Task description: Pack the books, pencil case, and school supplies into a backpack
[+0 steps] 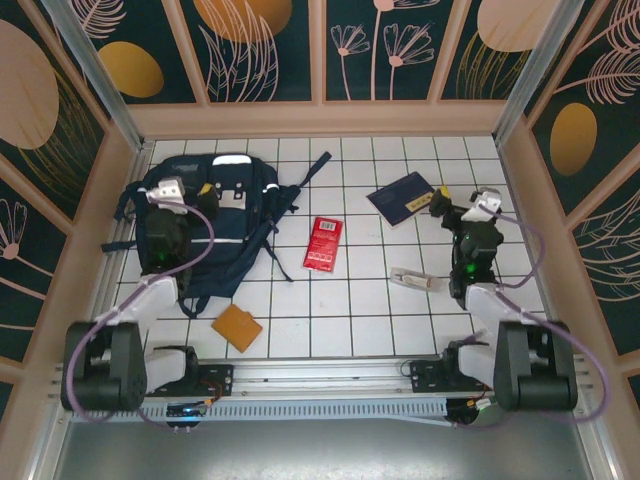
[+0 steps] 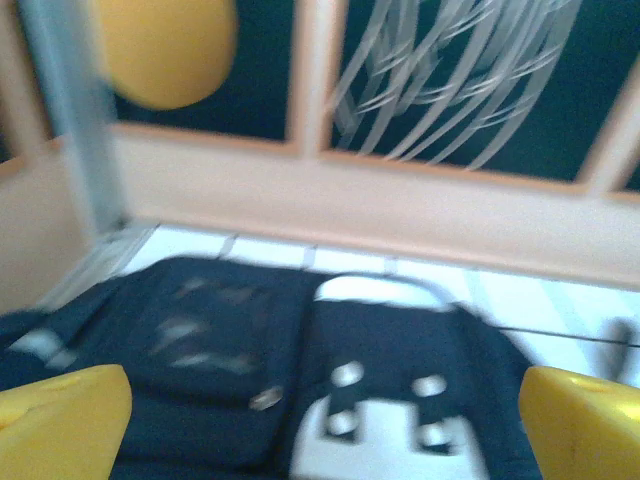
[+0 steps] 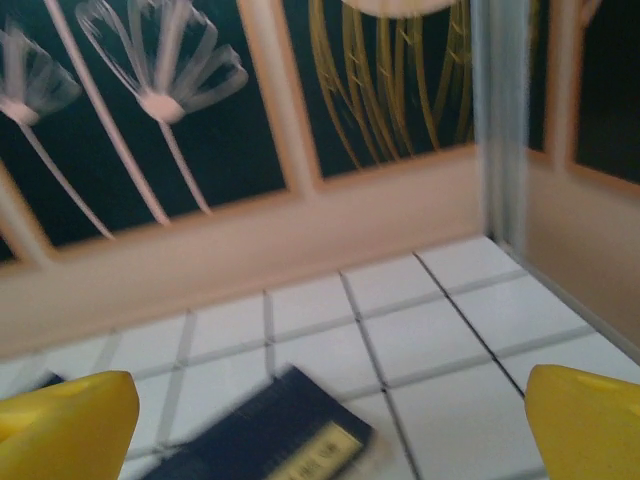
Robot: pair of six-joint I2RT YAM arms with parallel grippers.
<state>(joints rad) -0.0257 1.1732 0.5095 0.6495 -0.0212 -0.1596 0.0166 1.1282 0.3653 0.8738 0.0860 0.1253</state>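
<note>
Backpack (image 1: pixel 245 238) on white tiled table (image 1: pixel 370 300)

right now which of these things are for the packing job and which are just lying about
For the job:
backpack
navy book
red flat rectangle
orange pad
pale slim piece

Not part of it, just surroundings:
tiled table
floral wall panels
</note>
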